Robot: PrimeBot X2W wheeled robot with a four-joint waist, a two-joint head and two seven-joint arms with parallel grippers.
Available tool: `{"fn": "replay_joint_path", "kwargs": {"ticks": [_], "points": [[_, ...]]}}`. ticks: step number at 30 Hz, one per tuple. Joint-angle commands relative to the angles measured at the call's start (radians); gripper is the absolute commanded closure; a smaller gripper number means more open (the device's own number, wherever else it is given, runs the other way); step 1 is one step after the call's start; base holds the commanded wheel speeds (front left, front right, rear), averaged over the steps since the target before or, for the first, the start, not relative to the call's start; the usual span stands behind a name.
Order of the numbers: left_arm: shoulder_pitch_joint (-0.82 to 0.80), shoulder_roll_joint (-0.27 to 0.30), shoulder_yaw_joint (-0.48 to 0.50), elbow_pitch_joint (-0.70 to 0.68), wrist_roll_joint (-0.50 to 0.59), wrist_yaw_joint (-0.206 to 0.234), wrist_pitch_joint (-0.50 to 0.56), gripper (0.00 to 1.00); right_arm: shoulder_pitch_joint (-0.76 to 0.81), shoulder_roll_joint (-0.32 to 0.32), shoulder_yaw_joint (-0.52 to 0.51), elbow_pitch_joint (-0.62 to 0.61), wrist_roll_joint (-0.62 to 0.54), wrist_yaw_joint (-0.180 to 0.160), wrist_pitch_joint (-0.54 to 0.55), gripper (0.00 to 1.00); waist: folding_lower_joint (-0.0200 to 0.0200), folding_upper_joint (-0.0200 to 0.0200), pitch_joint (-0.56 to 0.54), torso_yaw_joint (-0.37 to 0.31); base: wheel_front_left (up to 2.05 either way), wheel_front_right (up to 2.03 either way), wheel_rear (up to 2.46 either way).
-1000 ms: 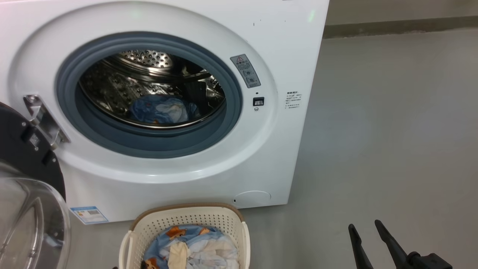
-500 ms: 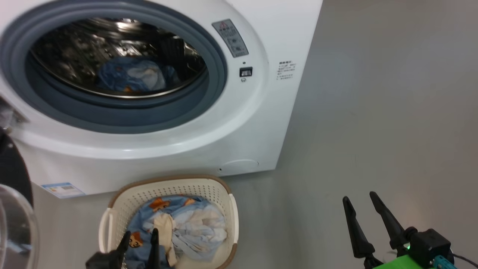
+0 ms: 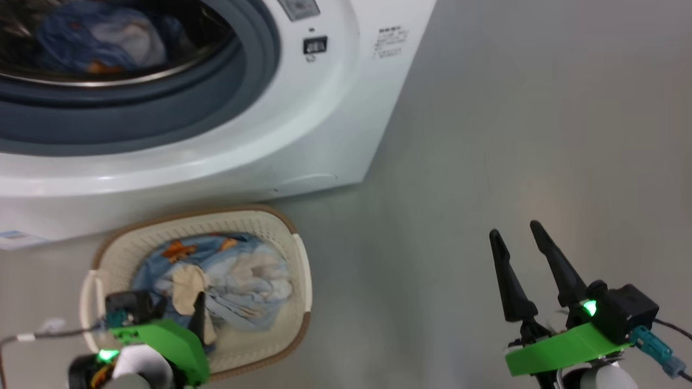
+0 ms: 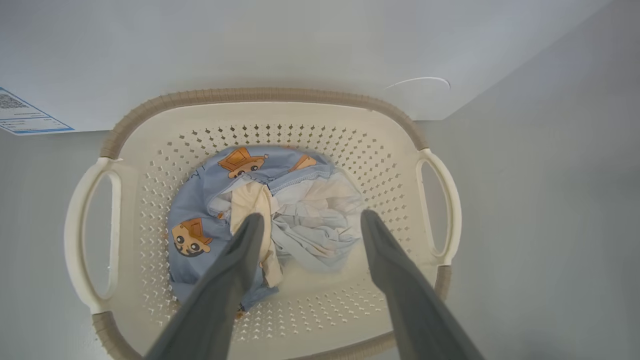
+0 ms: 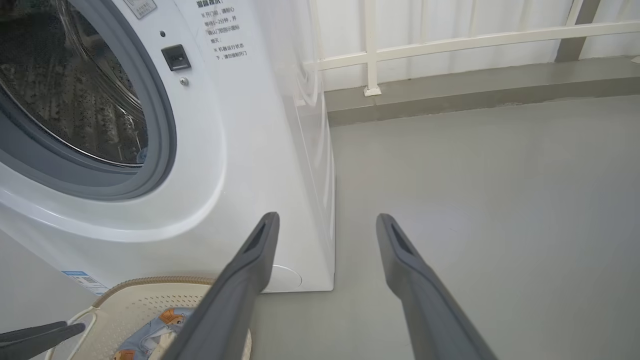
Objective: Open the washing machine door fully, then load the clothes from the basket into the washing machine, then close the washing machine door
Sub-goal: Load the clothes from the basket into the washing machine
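Left wrist view: the left gripper (image 4: 310, 217) hangs over the basket (image 4: 260, 94). Its two fingers are spread wide apart with nothing between them. The tips point down at the clothes (image 4: 295, 210), blue cloth with orange bears and some white cloth, bunched in the middle of the basket. I cannot tell if the tips touch them. The washing machine (image 3: 324, 135) stands just behind the basket, with a blue bundle (image 3: 97, 38) inside it. The right gripper (image 3: 514, 229) is well to the right of the basket, above the grey floor (image 3: 513, 135), fingers wide apart and holding nothing.
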Motion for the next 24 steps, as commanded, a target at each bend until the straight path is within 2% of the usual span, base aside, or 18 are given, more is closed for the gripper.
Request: {"fn": "replay_joint_path", "kwargs": {"ticks": [1, 8, 13, 24], "points": [[-0.049, 0.043, 0.032, 0.044, 0.003, -0.008, 0.012, 0.00, -0.027, -0.004, 0.028, -0.029, 0.008, 0.002, -0.005, 0.00, 0.0000, -0.0001, 0.108, -0.072, 0.00, 0.00, 0.00], [-0.191, 0.102, 0.046, 0.256, 0.004, -0.017, 0.011, 0.00, -0.063, -0.004, 0.032, -0.050, 0.015, 0.002, -0.005, 0.00, 0.0000, -0.0001, 0.203, -0.109, 0.00, 0.00, 0.00], [-0.265, 0.123, 0.040, 0.359, 0.013, -0.020, -0.004, 0.00, -0.080, -0.004, 0.029, -0.062, 0.016, 0.002, -0.005, 0.00, 0.0000, -0.0001, 0.254, -0.119, 0.00, 0.00, 0.00], [-0.439, 0.124, 0.006, 0.542, 0.031, -0.041, -0.057, 0.00, -0.117, -0.004, 0.021, -0.096, 0.011, 0.002, -0.005, 0.00, 0.0000, -0.0001, 0.373, -0.112, 0.00, 0.00, 0.00]]}}
